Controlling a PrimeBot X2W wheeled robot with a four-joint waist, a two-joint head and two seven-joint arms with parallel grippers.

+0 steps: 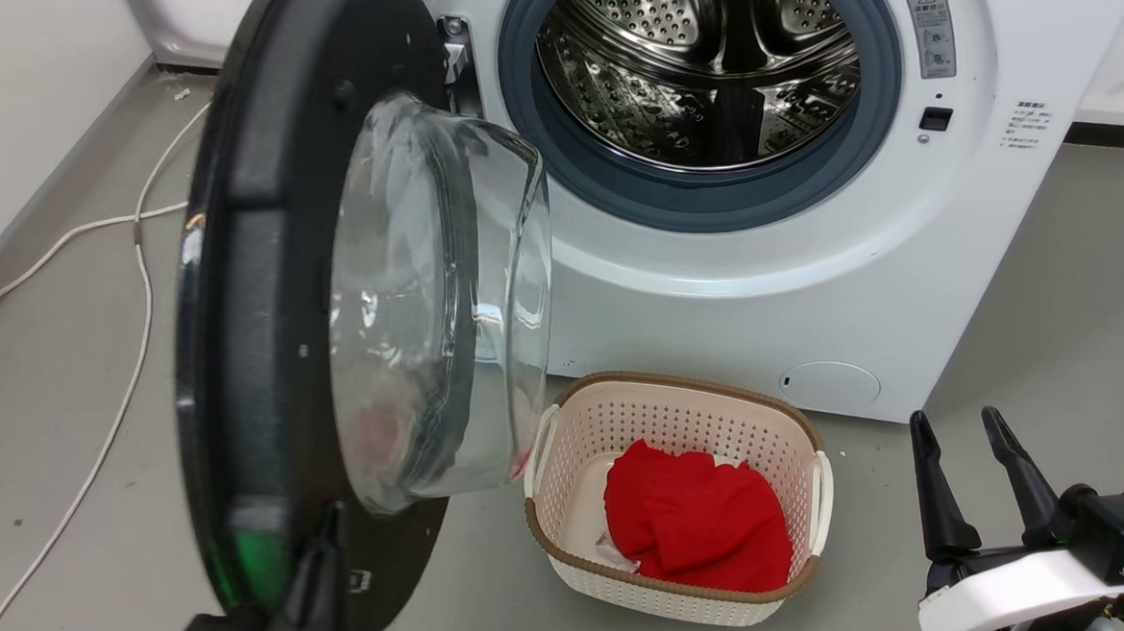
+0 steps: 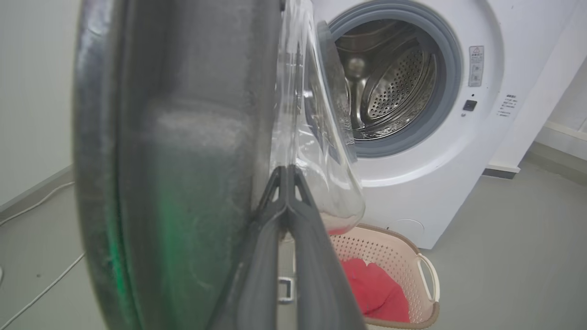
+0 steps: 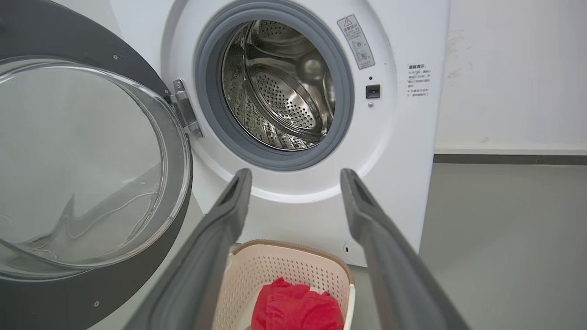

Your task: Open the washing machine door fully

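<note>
grey floor (image 1: 1053, 328) under a white washing machine (image 1: 715, 298). the washing machine door (image 1: 263, 302) stands swung out on its hinge, left of the drum opening (image 1: 703, 77). my left pincer (image 2: 286, 172) is closed, fingers pressed together, tips at the door's inner face. my right pincer (image 1: 973, 448) hangs open near the basket (image 1: 681, 386) of red cloth (image 1: 698, 525).

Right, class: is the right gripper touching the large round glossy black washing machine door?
Apart. Head view: the right gripper stands clear of the washing machine door, with the cream perforated plastic basket between them.
</note>
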